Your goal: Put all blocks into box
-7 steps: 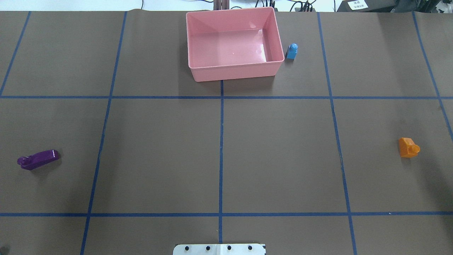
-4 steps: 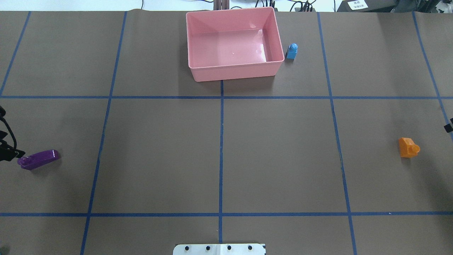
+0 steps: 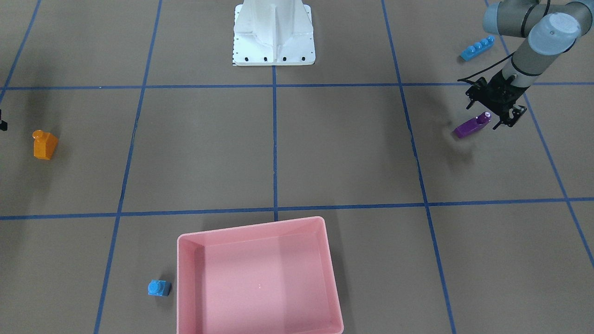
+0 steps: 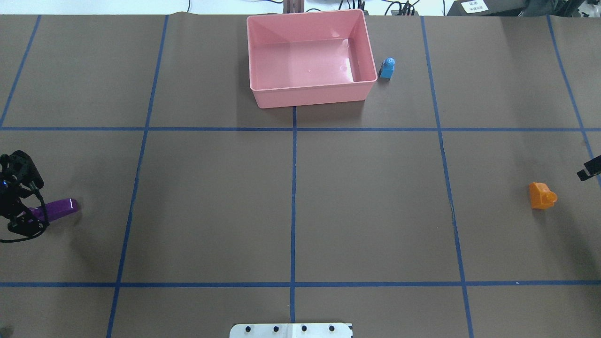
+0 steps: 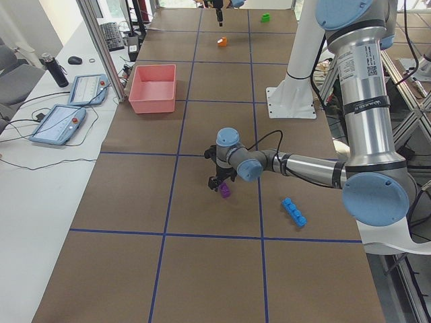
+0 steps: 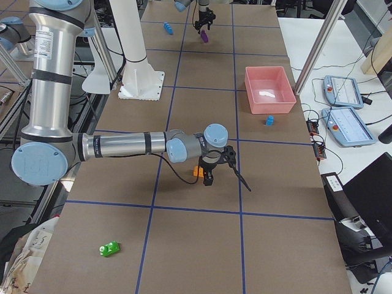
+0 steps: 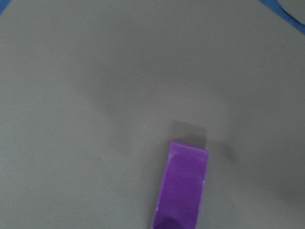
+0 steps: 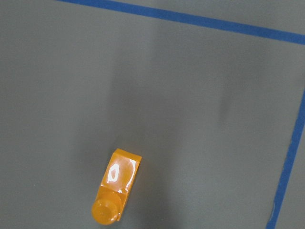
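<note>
On the tabletop (image 4: 211, 202), marked with blue tape lines (image 4: 293, 188), the pink box (image 4: 310, 96) is sitting at 12 o'clock in the overhead view, and every block is lying outside it. The small blue block (image 4: 387, 68) is standing stud-up just beside the box's wall, at the box's 3 o'clock. The purple block (image 4: 58, 209) is standing stud-up at 9 o'clock in the overhead view. The left arm (image 3: 524, 60) is reaching down over it, with the left jaws spread apart and hanging over the block's studded end. Whether they are touching it cannot be told. The left wrist camera is looking down along the block's smooth purple face. The long blue block (image 3: 477, 48) is lying near the left arm, on the robot's side of the purple one and well apart from it. The orange block (image 4: 542, 195) is standing at 3 o'clock in the overhead view, its stud pointing up. The right arm (image 6: 122, 146) is stretching low toward it, the right jaws hovering close beside it and standing wide open. The green block (image 6: 110, 248) is lying at 7 o'clock in the right-side view, well apart from the orange one. The white robot base (image 3: 274, 32) is standing at 6 o'clock in the overhead view.
</note>
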